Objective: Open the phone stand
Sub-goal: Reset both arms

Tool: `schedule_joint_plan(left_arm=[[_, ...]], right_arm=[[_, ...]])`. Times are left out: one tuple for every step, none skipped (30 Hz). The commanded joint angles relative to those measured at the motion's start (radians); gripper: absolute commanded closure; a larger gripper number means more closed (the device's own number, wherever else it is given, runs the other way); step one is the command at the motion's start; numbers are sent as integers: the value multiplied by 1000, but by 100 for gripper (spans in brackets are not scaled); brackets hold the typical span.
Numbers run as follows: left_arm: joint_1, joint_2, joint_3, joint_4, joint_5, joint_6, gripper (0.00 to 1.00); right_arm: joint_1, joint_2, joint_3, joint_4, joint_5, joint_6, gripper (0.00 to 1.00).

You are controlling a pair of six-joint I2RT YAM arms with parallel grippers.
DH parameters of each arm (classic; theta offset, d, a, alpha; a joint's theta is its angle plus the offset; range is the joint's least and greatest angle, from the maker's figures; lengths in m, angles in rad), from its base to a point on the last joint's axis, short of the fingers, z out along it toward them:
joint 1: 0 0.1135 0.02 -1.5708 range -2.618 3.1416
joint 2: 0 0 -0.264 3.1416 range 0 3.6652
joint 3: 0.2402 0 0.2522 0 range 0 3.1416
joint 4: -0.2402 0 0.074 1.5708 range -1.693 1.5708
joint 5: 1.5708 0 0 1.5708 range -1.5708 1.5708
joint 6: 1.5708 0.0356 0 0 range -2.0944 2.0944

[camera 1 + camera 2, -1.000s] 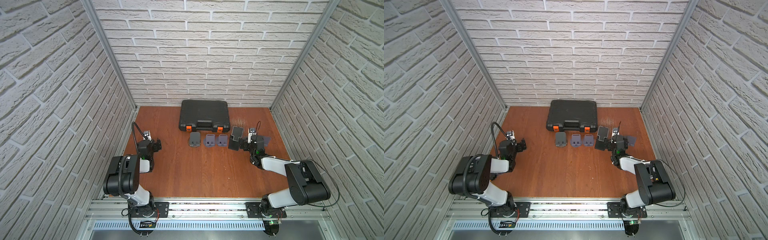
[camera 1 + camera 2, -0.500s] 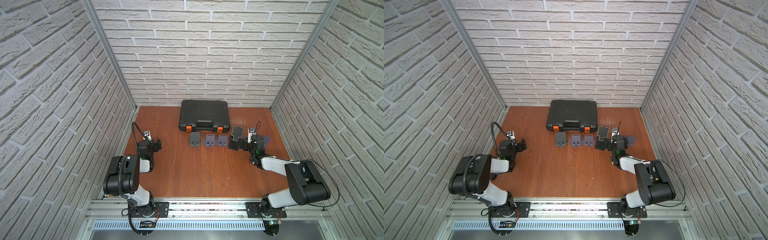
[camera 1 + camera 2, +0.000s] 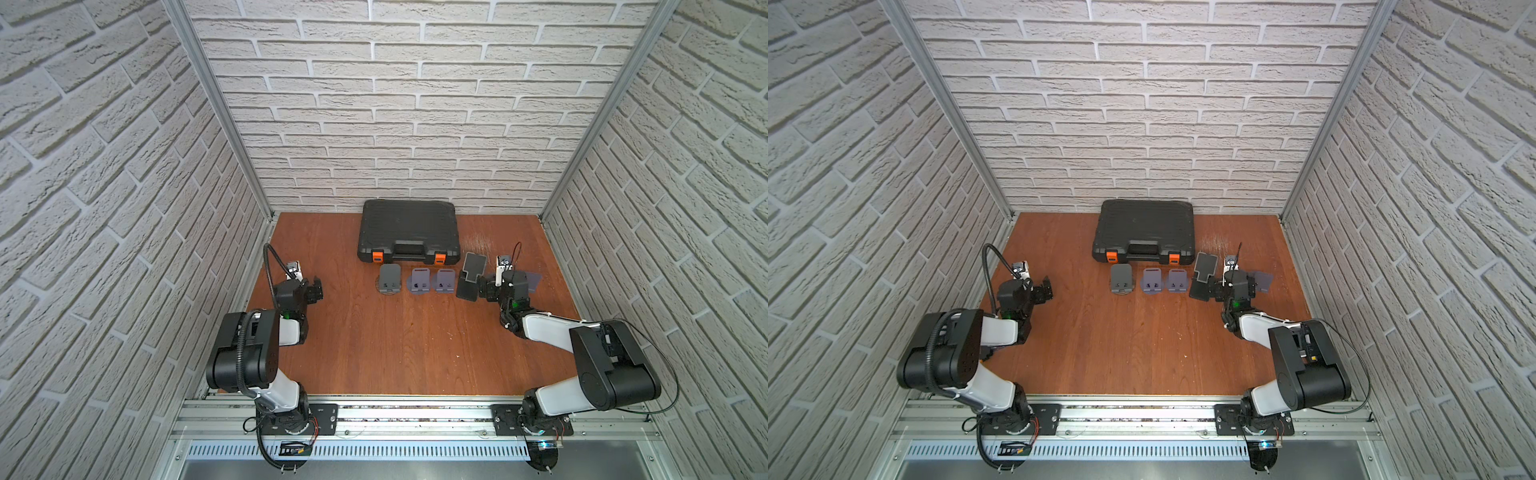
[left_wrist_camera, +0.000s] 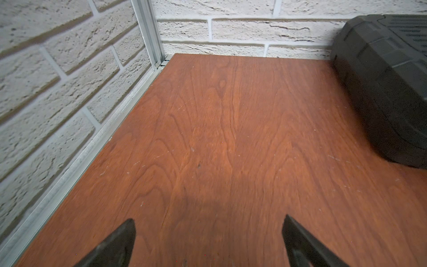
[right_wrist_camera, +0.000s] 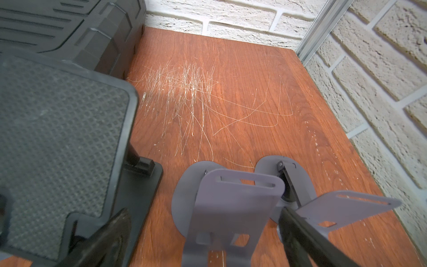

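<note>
right pincer [image 5: 204, 211]: jaws at full width, nothing gripped. task item, grey phone stand [image 5: 235, 203], sits right between its fingers: thin matte sheet plate, rounded corners, slots cut through, tilted up off a flat round base, so it reads as opened. plate edge runs close to the right-hand finger; contact can't be told. just right of the pincer: second grey stand [image 5: 346, 208], same build, plate also raised. just left: black stand [image 5: 62, 138], diamond-textured rubbery pad in a hard frame on a flat foot; tight on that side. past the tips: surface [image 5: 254, 69] is red-brown wood grain with a patch of fine white scratches [image 5: 189, 97], free room up to the brick wall [image 5: 369, 69] and aluminium corner post [image 5: 323, 27]. ahead-left: black ribbed hard case [image 5: 69, 27]. further left, three folded grey stands [image 3: 419, 281] in a row before the case. left pincer [image 4: 209, 219]: fingers spread wide, empty, bare surface ahead of it.
</note>
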Motion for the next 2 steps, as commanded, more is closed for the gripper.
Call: schedule_joint_plan(left_arm=[[-5, 5, 15, 37, 0, 12, 2], [-6, 5, 15, 37, 0, 13, 2]], right_arm=[[-1, -6, 17, 39, -11, -3, 0], [-2, -6, 18, 39, -11, -2, 0]])
